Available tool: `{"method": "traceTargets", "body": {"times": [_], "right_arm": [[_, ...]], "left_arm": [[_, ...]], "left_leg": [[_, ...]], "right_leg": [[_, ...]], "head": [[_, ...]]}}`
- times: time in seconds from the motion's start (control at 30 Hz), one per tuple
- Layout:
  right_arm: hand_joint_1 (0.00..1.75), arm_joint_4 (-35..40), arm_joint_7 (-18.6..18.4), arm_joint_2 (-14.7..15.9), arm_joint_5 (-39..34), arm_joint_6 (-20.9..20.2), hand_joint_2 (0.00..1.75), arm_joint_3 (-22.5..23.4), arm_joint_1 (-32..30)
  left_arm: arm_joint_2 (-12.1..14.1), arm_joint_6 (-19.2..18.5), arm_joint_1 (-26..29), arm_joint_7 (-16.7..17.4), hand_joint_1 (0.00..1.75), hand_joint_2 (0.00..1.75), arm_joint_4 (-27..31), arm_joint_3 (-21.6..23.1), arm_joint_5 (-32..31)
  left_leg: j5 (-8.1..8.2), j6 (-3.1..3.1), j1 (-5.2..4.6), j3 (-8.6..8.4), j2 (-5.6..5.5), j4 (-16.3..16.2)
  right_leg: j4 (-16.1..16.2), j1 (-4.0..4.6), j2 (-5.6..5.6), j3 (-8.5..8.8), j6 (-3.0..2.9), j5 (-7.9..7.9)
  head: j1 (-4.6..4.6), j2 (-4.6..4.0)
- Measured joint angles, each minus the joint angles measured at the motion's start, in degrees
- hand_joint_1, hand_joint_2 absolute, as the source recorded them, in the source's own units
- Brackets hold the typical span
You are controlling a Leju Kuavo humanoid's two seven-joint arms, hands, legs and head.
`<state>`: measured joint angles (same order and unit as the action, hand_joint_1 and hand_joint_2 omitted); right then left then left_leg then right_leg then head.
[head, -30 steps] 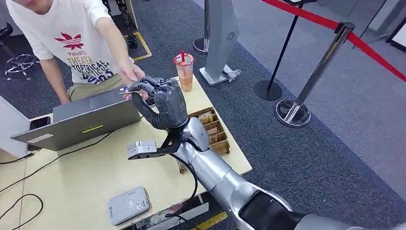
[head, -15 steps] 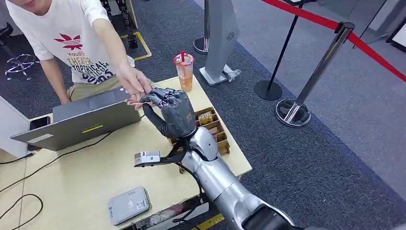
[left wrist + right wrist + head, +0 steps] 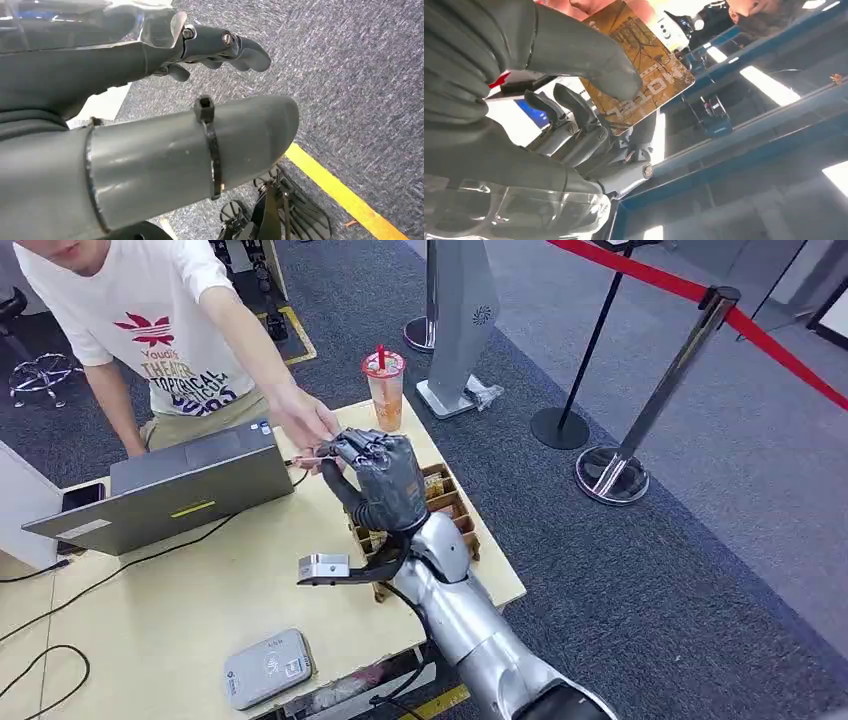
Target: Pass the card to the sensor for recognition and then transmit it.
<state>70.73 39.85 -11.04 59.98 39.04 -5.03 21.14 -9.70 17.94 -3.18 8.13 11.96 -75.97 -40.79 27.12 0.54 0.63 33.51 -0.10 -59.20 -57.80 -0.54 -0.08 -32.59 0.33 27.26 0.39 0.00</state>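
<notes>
My right hand (image 3: 378, 478) is raised above the table (image 3: 180, 610), pinching the card (image 3: 640, 75) between thumb and fingers (image 3: 574, 107); the right wrist view shows it as a brown printed card, sticking out past my thumb. A person's hand (image 3: 310, 422) is reaching in and seems to be touching the card's far edge, just beside my fingertips, though I cannot tell how firmly it has it.

My worry is the handover. If I let go before that hand has a proper hold, I judge the card would drop onto the laptop (image 3: 170, 490) or the table edge. If I hold on too tightly while it is pulled, it could bend or twist out of my pinch. My hold is only on one end of the card, so a sideways tug could swivel it.

The grey card reader (image 3: 268, 668) lies flat near the table's front edge, well away from the card.

My left hand (image 3: 220, 47) hangs over carpet, fingers loosely curled, holding nothing.

The wooden tray (image 3: 450, 512) beside my wrist has several compartments with small packets in them; I cannot tell what they are. A plastic cup (image 3: 385, 390) with a sealed lid and red straw holds an orange drink, standing near the table's far corner.
</notes>
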Motion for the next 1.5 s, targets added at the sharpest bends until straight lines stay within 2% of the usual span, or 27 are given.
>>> {"method": "traceTargets", "body": {"times": [0.07,0.1,0.13,0.17,0.73,0.8,1.07,1.17,1.27,1.33,1.37,1.4,1.43,1.47,1.5], "right_arm": [[1.64,0.2,0.0,0.0,0.3,0.0,1.75,0.2,-0.1],[1.29,0.3,0.0,0.0,0.7,0.0,1.75,0.2,-0.2],[0.10,0.3,0.0,0.0,0.7,0.0,1.75,0.3,-0.2],[0.00,0.4,0.0,0.0,0.7,0.0,1.75,0.3,-0.2],[0.00,-0.7,0.0,-0.3,1.1,0.0,1.75,0.9,-0.2],[0.00,-0.8,0.0,-0.4,-0.3,0.0,1.75,0.9,-0.1],[0.00,-4.4,0.0,-0.8,-14.7,0.0,1.75,-0.5,0.9],[0.00,-7.9,0.0,-0.5,-15.9,0.0,1.75,-2.8,2.0],[0.00,-8.4,-0.2,0.2,-14.2,0.0,1.75,-3.4,2.0],[0.14,-8.3,-0.4,0.8,-12.9,0.0,1.75,-3.5,1.7],[0.16,-8.0,-0.9,1.0,-12.3,0.0,1.75,-3.5,1.4],[0.35,-7.5,-1.2,1.4,-11.4,0.0,1.75,-3.5,1.0],[0.45,-7.0,-1.6,1.7,-10.5,0.0,1.75,-3.5,0.5],[0.47,-5.8,-2.4,2.2,-9.1,0.0,1.75,-3.5,-0.3],[0.68,-5.0,-3.0,2.8,-8.2,0.0,1.75,-3.5,-1.0]], "left_arm": [[0.0,0.0,0.0,0.0,0.00,0.00,0.0,0.0,0.0],[0.0,0.0,0.0,0.0,0.00,0.00,0.0,0.0,0.0],[0.0,0.0,0.0,0.0,0.00,0.00,0.0,0.0,0.0],[0.0,0.0,0.0,0.0,0.00,0.00,0.0,0.0,0.0],[0.0,0.3,0.1,0.1,0.00,0.00,-0.5,-0.9,0.8],[0.0,0.3,0.1,0.1,0.00,0.00,-0.5,-1.1,0.9],[0.0,0.4,0.1,0.1,0.00,0.00,-0.6,-1.7,1.9],[0.0,0.4,0.0,0.1,0.00,0.00,-0.8,-2.6,2.3],[-0.2,0.5,0.3,0.0,0.00,0.00,-0.8,-2.9,2.9],[-0.3,0.5,0.3,-0.2,0.00,0.00,-0.8,-3.2,3.1],[-0.3,0.5,0.3,-0.3,0.00,0.00,-0.8,-3.4,3.2],[-0.3,0.5,0.3,-0.5,0.00,0.00,-0.8,-3.7,3.3],[-0.3,0.5,0.4,-0.5,0.00,0.00,-0.8,-3.8,3.4],[-0.4,0.5,0.4,-0.6,0.00,0.00,-0.8,-4.0,3.5],[-0.5,0.5,0.5,-0.7,0.00,0.00,-0.8,-4.1,3.6]], "left_leg": [[0.00,0.00,0.00,0.00,0.00,0.0],[0.00,0.00,0.00,0.00,0.00,0.0],[0.00,0.00,0.00,0.00,0.00,0.0],[0.00,0.00,0.00,0.00,0.00,0.0],[0.00,0.00,0.00,0.01,0.00,0.0],[0.00,0.00,0.00,0.01,0.00,0.0],[0.00,0.00,0.00,0.01,0.00,0.0],[-0.01,0.00,0.00,-0.02,0.01,0.0],[-0.04,-0.02,0.00,0.01,-0.05,0.0],[-0.03,-0.02,0.00,0.01,-0.04,0.0],[-0.03,-0.02,-0.01,0.01,-0.04,0.0],[-0.02,-0.02,-0.01,0.01,-0.03,0.0],[-0.02,-0.03,-0.01,0.01,-0.03,0.0],[-0.02,-0.03,-0.01,0.01,-0.04,0.0],[-0.02,-0.03,-0.01,0.01,-0.04,0.0]], "right_leg": [[0.0,0.00,0.00,0.00,0.00,0.00],[0.0,0.00,0.00,0.00,0.00,0.00],[0.0,0.00,0.00,0.00,0.00,0.00],[0.0,0.00,0.00,0.00,0.00,0.00],[0.0,0.00,0.00,0.01,0.00,0.00],[0.0,0.00,0.00,0.01,0.00,0.00],[0.0,0.00,0.01,0.01,0.00,0.00],[0.0,0.00,0.00,0.01,0.00,0.00],[0.0,0.00,-0.05,0.00,0.00,0.00],[0.0,0.00,-0.02,0.00,0.00,0.00],[0.0,0.00,-0.02,0.00,0.00,0.00],[0.0,0.00,-0.02,-0.01,0.00,0.00],[0.0,0.00,-0.03,-0.01,0.00,0.00],[0.0,0.00,-0.03,-0.01,0.00,0.00],[0.0,-0.01,-0.03,-0.01,0.00,0.00]], "head": [[0.00,0.00],[0.02,0.00],[0.00,0.00],[0.02,0.00],[0.02,0.00],[0.00,0.00],[0.02,0.00],[0.00,0.00],[0.00,0.00],[0.00,0.00],[0.00,0.00],[0.02,0.00],[0.00,0.00],[0.00,0.00],[0.00,0.00]]}}
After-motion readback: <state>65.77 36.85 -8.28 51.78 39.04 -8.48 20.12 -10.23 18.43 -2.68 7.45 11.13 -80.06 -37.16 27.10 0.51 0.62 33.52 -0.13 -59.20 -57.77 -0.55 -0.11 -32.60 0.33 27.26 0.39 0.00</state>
